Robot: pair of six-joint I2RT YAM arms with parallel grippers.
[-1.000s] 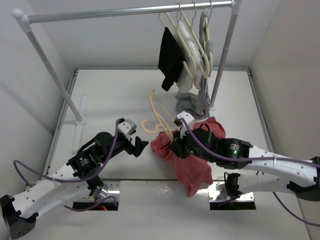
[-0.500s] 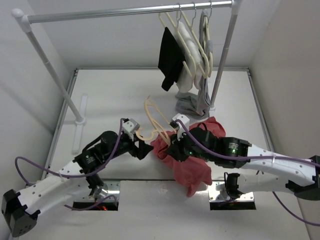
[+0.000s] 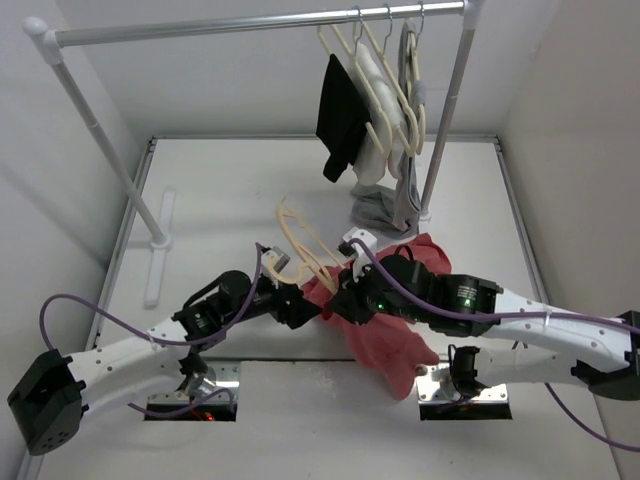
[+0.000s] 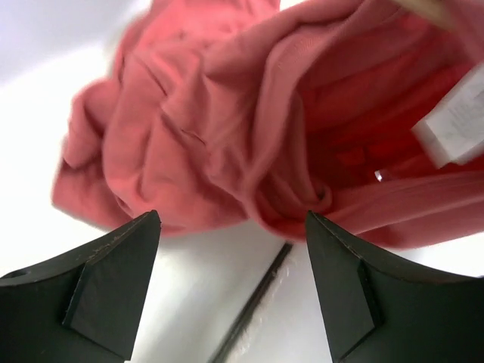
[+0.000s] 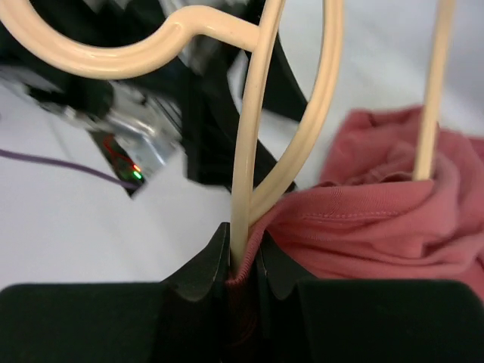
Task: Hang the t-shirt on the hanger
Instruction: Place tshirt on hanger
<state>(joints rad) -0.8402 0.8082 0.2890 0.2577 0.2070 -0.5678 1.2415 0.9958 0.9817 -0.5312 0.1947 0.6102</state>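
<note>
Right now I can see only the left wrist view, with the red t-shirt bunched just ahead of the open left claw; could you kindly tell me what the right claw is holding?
Observer: The right claw is shut on the hanger, pinching a fold of the t-shirt against its rod.
Operator: Thank you. Which way does the hanger stick out?
Observer: From above, it juts from the t-shirt's far-left edge, pointing toward the rack.
Operator: And what hangs there?
Observer: A black garment, a grey garment and pale hangers, all at the rack's right end.
</note>
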